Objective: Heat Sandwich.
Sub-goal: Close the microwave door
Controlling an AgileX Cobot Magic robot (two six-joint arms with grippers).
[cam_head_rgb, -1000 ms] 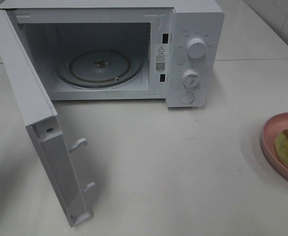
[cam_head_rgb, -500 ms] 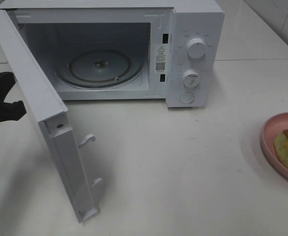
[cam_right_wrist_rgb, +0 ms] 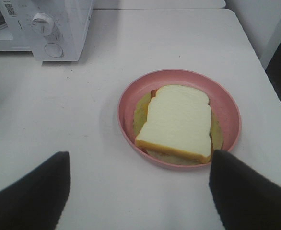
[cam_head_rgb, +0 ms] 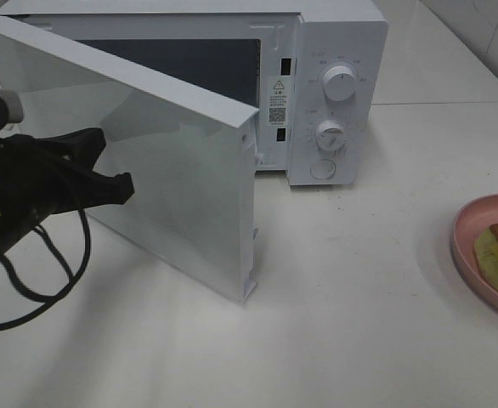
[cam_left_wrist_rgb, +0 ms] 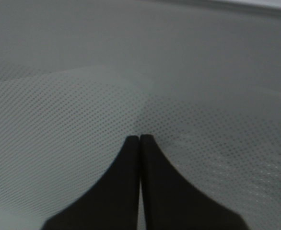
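On white table (cam_head_rgb: 359, 323), left end effector (cam_head_rgb: 123, 189) clenched, right (cam_right_wrist_rgb: 140, 191) released.

High front view down on microwave (cam_head_rgb: 334, 93), left wrist against door (cam_left_wrist_rgb: 140, 72), right wrist above plate (cam_right_wrist_rgb: 131, 96)

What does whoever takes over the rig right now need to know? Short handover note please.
Left pincer: shut, empty, tips against the outer face of the microwave door, which stands partly closed.
Right pincer: open, empty, above the table in front of the pink plate.
Sandwich: on that plate, right of the microwave.
Done: sandwich heated and back out.
Left: push the door fully shut.
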